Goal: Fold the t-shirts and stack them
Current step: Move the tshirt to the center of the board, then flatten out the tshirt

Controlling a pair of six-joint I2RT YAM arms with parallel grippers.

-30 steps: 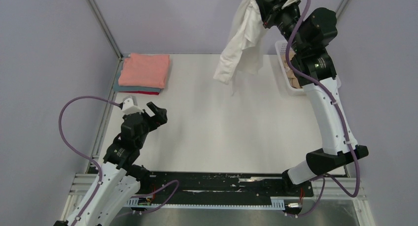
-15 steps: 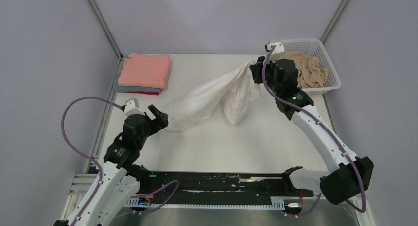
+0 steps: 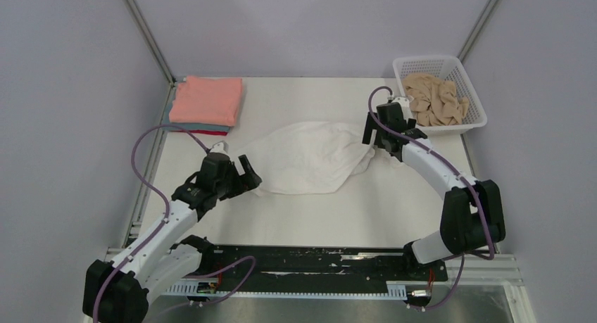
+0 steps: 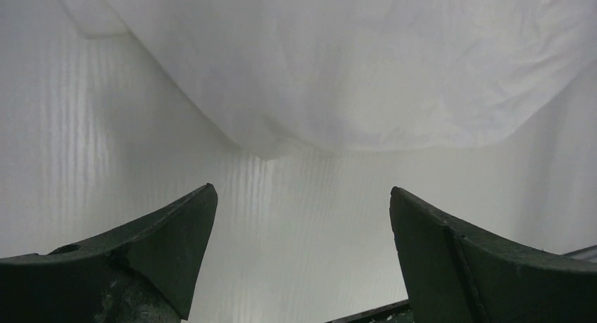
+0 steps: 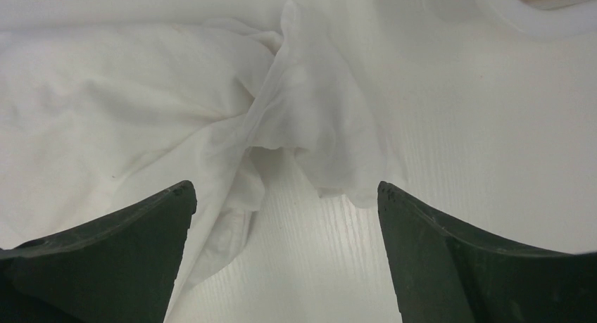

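Folded pile, far left corner: a flat salmon-pink folded t-shirt (image 3: pixel 206 100) lies on top, with a teal edge (image 3: pixel 169 125) and a red edge (image 3: pixel 204 132) of other folded cloth showing under it.
Left claw (image 3: pixel 250 172): spread wide and holding nothing, low over the white table (image 3: pixel 338 210). In its wrist view (image 4: pixel 303 196) the shirt's near hem lies just ahead of the fingertips, apart from them.
Large plain white t-shirt (image 3: pixel 310 156): it lies crumpled on the middle of the table between the two claws, and no claw grips it.
Right claw (image 3: pixel 374 138): spread wide at the shirt's right end. In its wrist view (image 5: pixel 285 189) a bunched ridge of white cloth lies below the gap, not pinched.
White plastic mesh basket (image 3: pixel 473 105): it sits at the far right corner, and a rumpled tan t-shirt (image 3: pixel 433 101) is heaped inside it.
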